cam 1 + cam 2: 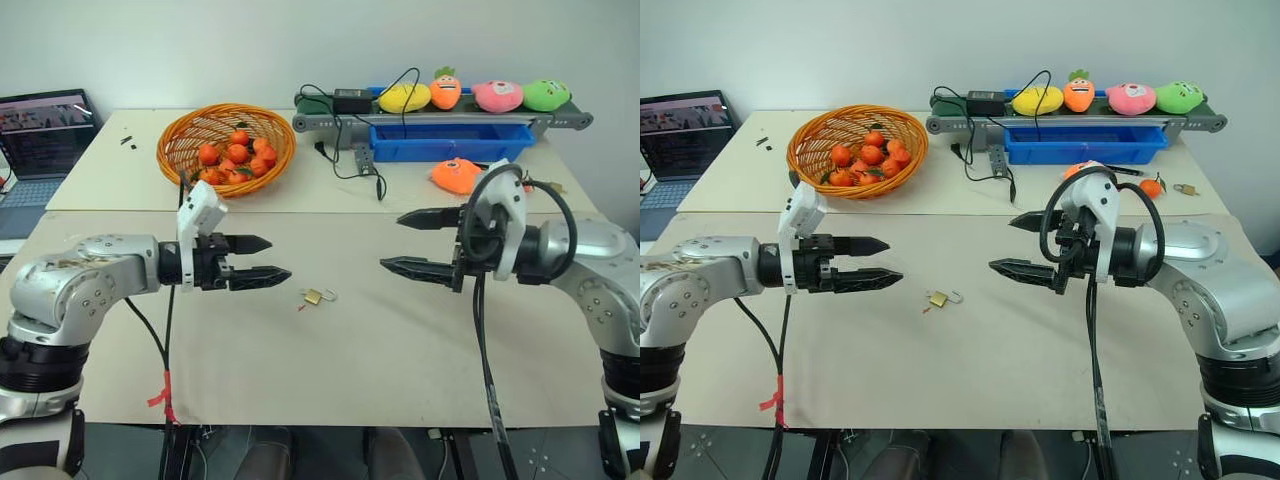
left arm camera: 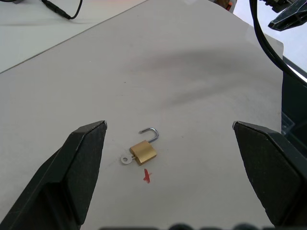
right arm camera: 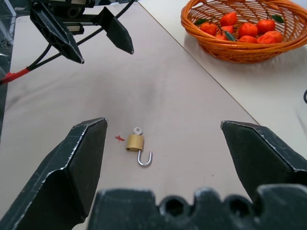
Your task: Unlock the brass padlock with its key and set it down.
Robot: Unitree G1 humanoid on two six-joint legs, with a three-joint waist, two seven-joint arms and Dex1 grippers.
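A: Where's the padlock [image 1: 313, 296]?

B: Lying flat on the table [image 1: 400, 350], between the two grippers and a little nearer the robot than either. Its shackle [image 2: 150, 132] is swung open, free at one end. The key [image 2: 125, 160] sticks out of the other end of the body, and a small red mark [image 2: 147, 177] sits on the table just beside it.

A: Is anything holding it?

B: No. The left gripper [image 1: 258, 259] hangs above the table to the padlock's left, fingers spread wide and empty, tips pointing toward the middle. The right gripper [image 1: 412, 243] faces it from the other side, also raised, also wide open with nothing between its fingers.

A: Do the grippers touch?

B: They're well apart, with the padlock below the gap.

A: What else is around?

B: Behind, an orange basket [image 1: 182, 135] of tangerines [image 1: 236, 154], then a blue tray [image 1: 450, 142] under a conveyor [image 1: 330, 121] carrying plush toys [image 1: 472, 94]. A laptop [image 1: 45, 135] stands off to the left. In the right eye view another little padlock [image 1: 1183, 189] lies far right, near a loose tangerine.
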